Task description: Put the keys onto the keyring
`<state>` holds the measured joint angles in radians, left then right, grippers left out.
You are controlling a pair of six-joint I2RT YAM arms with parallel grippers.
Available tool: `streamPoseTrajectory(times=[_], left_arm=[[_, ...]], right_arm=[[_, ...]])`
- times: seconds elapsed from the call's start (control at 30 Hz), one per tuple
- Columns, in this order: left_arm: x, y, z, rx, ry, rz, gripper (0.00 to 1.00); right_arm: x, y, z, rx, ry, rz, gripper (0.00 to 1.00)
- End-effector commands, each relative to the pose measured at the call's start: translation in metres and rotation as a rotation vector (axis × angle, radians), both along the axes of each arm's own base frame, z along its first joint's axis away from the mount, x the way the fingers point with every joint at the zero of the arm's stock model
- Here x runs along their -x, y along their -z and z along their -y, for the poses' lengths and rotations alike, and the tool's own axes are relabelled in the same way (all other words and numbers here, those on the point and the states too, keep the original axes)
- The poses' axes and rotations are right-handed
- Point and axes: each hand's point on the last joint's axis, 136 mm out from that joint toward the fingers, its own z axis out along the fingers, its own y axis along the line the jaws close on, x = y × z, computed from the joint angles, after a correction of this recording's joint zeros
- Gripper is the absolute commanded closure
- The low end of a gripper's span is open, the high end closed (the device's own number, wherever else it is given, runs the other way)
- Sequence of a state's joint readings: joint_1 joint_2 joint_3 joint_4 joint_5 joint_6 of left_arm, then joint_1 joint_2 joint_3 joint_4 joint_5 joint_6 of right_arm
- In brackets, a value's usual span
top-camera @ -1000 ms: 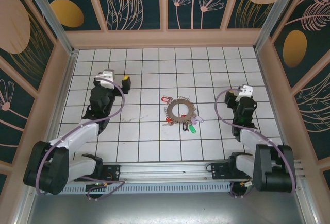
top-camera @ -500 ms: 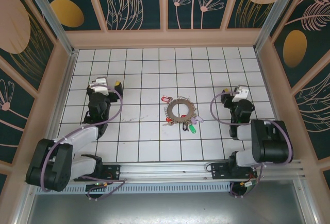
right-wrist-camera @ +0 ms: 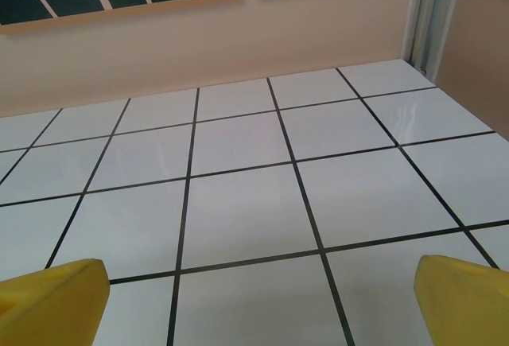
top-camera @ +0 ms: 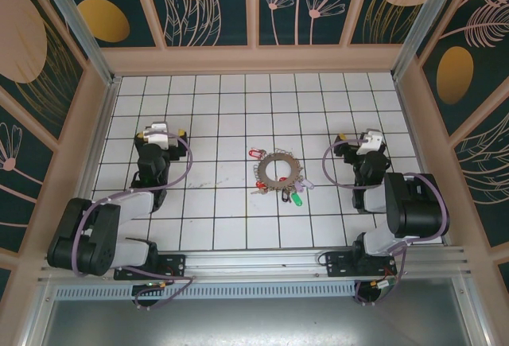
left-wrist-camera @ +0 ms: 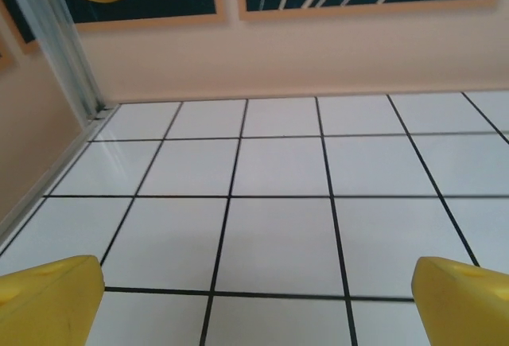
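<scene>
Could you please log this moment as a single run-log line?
left hand: open, empty | right hand: open, empty | keys: clustered around ring, between hands

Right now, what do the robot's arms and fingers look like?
Both are built alike: the left arm and the right arm have chunky black joints and white links. A thin lilac cable loops along each. Each wrist carries a white block and two blunt yellow fingers, on the right too.

Overhead view down on tiled table (top-camera: 207, 227); wrist views low, toward back wall (left-wrist-camera: 318, 52).
</scene>
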<state>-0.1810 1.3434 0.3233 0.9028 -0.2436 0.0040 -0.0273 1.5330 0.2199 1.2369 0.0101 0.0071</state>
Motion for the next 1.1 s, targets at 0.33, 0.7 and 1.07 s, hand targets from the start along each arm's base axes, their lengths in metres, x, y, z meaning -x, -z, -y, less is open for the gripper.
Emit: streamPoseTrajectory(times=[0.33, 0.7, 1.07], left_arm=[[0.022, -0.008, 0.003, 0.049, 0.253, 0.163, 0.01], [0.032, -0.013, -0.001, 0.05, 0.23, 0.208, 0.01], [0.013, 0.003, -0.01, 0.081, 0.182, 0.147, 0.01]], right_arm=[[-0.002, -0.005, 0.003, -0.013, 0.015, 0.021, 0.01], [-0.003, -0.006, 0.002, -0.009, 0.013, 0.022, 0.01], [-0.003, -0.005, 0.002, -0.008, 0.015, 0.02, 0.01]])
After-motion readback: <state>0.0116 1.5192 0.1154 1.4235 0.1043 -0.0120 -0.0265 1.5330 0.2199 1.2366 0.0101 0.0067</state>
